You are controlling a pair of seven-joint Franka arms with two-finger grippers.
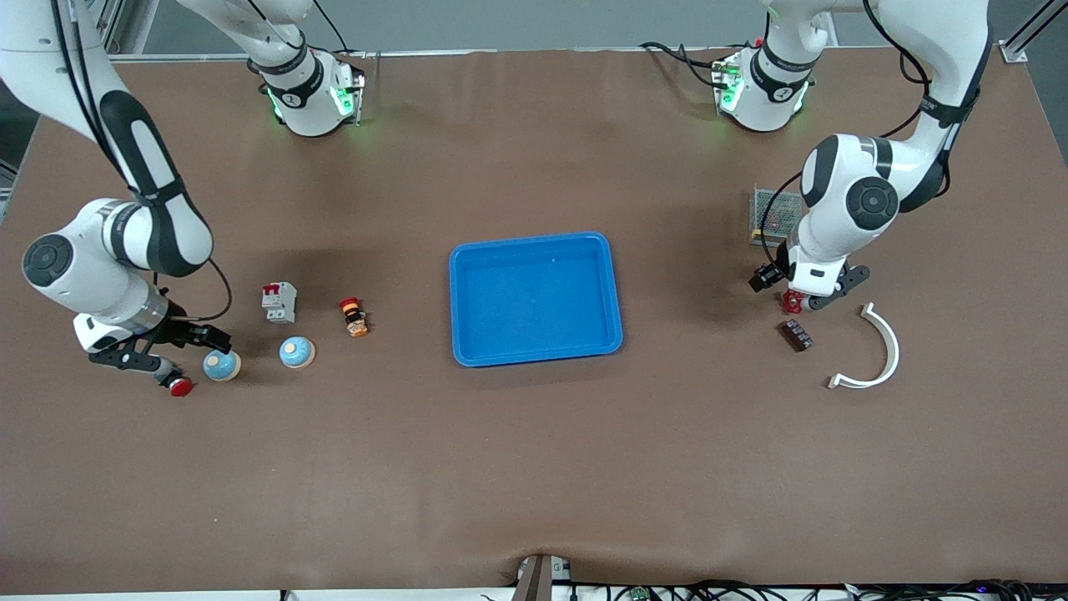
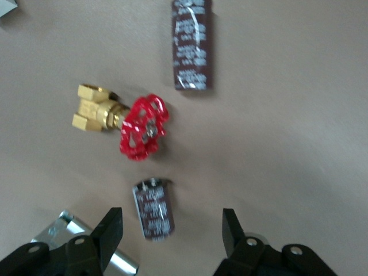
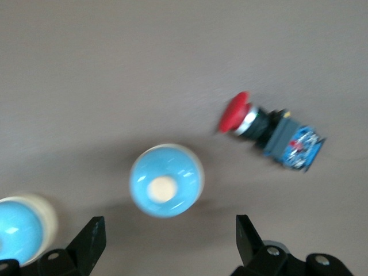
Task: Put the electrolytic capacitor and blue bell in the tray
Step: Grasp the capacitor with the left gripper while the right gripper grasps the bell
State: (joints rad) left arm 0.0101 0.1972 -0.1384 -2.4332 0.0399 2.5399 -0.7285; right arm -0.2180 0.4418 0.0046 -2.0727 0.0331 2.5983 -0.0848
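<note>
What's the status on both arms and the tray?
Left gripper open over a small capacitor, red-handled valve beside it. Right gripper open over a blue bell. Tray holds nothing yet.

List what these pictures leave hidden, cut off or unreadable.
- Front view: the left gripper and the mesh box are partly covered by the left arm's wrist.
- Front view: the capacitor is too small for any detail.
- Left wrist view: print on the nearer capacitor is blurred; a metal part sits partly under a finger.
- Right wrist view: one bell is cut by the edge; the other bell is blurred.
</note>
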